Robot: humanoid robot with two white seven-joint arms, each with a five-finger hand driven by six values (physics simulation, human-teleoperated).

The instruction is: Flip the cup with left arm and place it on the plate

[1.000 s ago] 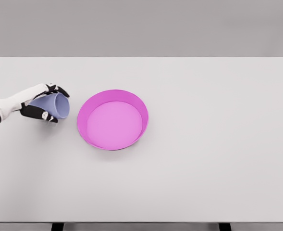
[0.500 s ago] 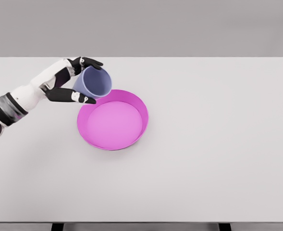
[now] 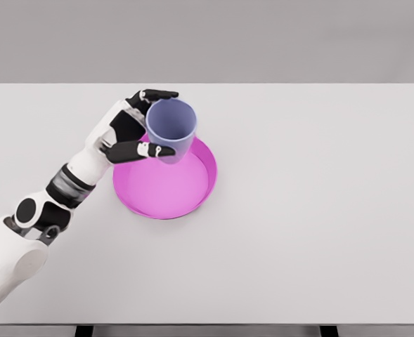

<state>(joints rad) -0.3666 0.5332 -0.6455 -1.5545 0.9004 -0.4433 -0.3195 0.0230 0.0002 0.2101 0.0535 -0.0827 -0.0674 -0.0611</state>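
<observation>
table [image 3: 319, 232] spans the whole view, its far edge running across the upper part. plate [image 3: 192, 200] lies on the table, left of centre. cup [image 3: 171, 130] sits over the plate's far rim, mouth up and tilted a little toward the camera; whether its base touches the plate cannot be told. left hand [image 3: 133, 135] is just left of the cup, one finger behind its rim, another in front of its wall. the left arm runs from the hand down to the lower left corner, passing left of the plate.
</observation>
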